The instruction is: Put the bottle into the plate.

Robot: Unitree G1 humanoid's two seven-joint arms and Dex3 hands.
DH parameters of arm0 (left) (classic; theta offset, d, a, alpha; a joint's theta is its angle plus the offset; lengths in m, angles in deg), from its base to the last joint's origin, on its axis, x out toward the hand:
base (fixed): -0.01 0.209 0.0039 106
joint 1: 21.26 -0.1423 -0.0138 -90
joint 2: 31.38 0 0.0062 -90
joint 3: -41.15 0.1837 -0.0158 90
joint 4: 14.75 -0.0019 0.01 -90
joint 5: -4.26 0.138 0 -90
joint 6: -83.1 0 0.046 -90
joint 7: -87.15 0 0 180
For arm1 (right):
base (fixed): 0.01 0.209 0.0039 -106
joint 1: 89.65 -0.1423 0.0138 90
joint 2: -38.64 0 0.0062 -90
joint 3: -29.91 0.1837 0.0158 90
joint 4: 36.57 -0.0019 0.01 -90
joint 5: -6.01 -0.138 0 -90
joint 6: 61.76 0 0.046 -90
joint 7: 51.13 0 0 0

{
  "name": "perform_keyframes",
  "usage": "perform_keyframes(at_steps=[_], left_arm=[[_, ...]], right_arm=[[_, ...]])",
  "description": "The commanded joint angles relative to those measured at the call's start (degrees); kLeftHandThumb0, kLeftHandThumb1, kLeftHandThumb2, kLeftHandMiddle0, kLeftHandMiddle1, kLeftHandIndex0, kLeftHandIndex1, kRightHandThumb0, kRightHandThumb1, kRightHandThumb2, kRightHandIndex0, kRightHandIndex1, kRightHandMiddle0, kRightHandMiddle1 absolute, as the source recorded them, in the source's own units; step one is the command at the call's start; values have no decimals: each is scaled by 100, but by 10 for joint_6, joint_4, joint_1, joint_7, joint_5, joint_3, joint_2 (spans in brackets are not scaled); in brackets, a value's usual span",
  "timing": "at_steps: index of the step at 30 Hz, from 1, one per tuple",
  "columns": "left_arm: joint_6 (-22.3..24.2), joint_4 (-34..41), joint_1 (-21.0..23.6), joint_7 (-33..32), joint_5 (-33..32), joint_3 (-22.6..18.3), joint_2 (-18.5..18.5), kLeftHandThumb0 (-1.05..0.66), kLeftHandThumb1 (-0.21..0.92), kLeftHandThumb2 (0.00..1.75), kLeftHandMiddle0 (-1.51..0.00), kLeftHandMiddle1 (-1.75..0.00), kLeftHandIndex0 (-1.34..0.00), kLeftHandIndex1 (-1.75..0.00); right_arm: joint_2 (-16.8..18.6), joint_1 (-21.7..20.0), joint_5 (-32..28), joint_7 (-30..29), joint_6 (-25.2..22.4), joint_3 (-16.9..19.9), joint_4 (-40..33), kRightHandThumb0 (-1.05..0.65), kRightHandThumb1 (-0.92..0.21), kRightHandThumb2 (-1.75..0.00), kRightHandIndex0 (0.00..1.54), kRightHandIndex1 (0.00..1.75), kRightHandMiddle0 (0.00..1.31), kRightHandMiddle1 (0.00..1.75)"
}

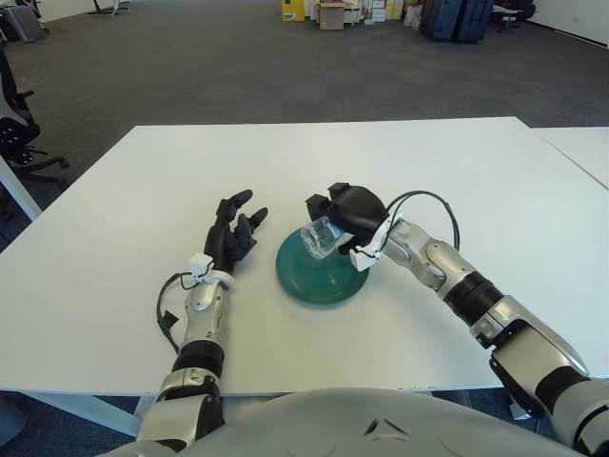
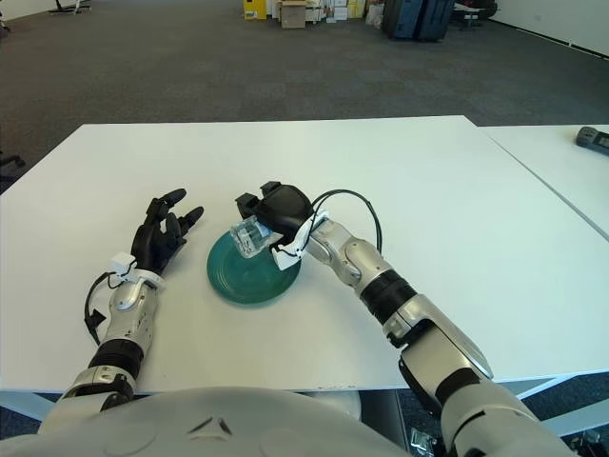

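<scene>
Your right hand [image 1: 350, 211] is gripping the clear bottle [image 1: 322, 237], its dark fingers wrapped over the top of it. You are holding the bottle tilted, with its lower end pointing down over the far part of the green plate [image 1: 324, 276]; whether it is touching the plate's surface cannot be told from either eye view. The plate is sitting on the white table [image 1: 143, 181] near the middle, just in front of you. Your right forearm is reaching in from the right side, with a black cable looping above the wrist. Your left hand [image 1: 231, 237] is showing just left of the plate, palm facing inward, fingers spread loosely and gripping nothing.
</scene>
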Motion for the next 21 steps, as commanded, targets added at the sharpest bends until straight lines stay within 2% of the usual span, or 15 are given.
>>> perform_keyframes(at_steps=[1,6,7,8,9,11,12,13,14,15,18,21], left_arm=[[0,-5,-3,-2,-3,1,4,-76,92,90,-66,-16,-12,-98],[2,-5,-2,0,-4,2,4,-76,92,89,-65,-16,-12,-98],[4,-5,-3,0,-4,2,3,-76,92,89,-65,-16,-12,-98],[5,-5,-3,-1,-3,2,3,-77,92,90,-64,-15,-12,-98],[6,-5,-3,-1,-3,2,3,-77,92,90,-64,-15,-11,-98],[7,-5,-2,-3,-1,3,3,-77,92,90,-63,-15,-11,-98],[8,-5,-3,-4,0,3,2,-77,92,90,-63,-15,-11,-98],[9,-4,-3,-5,1,3,1,-77,92,90,-63,-15,-11,-98],[10,-4,-3,-6,2,4,1,-77,92,90,-62,-15,-11,-98],[11,-4,-3,-6,2,4,1,-77,92,90,-62,-15,-11,-98],[22,-3,-3,-10,2,3,1,-77,92,90,-61,-15,-12,-99],[38,1,-3,-13,-1,1,3,-79,92,91,-59,-14,-13,-100]], right_arm=[[3,-4,-21,5,0,21,-13,0,-8,-160,79,175,56,175],[8,2,-53,17,16,28,-9,0,-7,-161,80,175,57,174],[9,2,-68,26,27,30,-5,0,-13,-153,73,175,54,174],[10,3,-80,33,36,32,-2,0,-29,-135,58,175,46,174],[9,1,-92,42,47,32,2,-1,-39,-123,49,175,40,174],[5,-3,-110,60,70,31,9,19,-48,-111,44,175,21,155],[1,-7,-125,74,92,30,15,1,-53,-101,39,171,16,146],[-2,-10,-136,83,107,29,19,-27,-65,-79,30,160,11,129],[-4,-12,-143,90,117,30,22,-46,-75,-62,25,147,7,116],[-4,-13,-149,95,126,30,26,-58,-81,-51,21,139,4,108],[-3,-20,-162,105,157,33,44,-77,-88,-47,17,117,2,96],[-2,-26,-166,111,180,35,59,-94,-91,-57,18,69,0,83]])
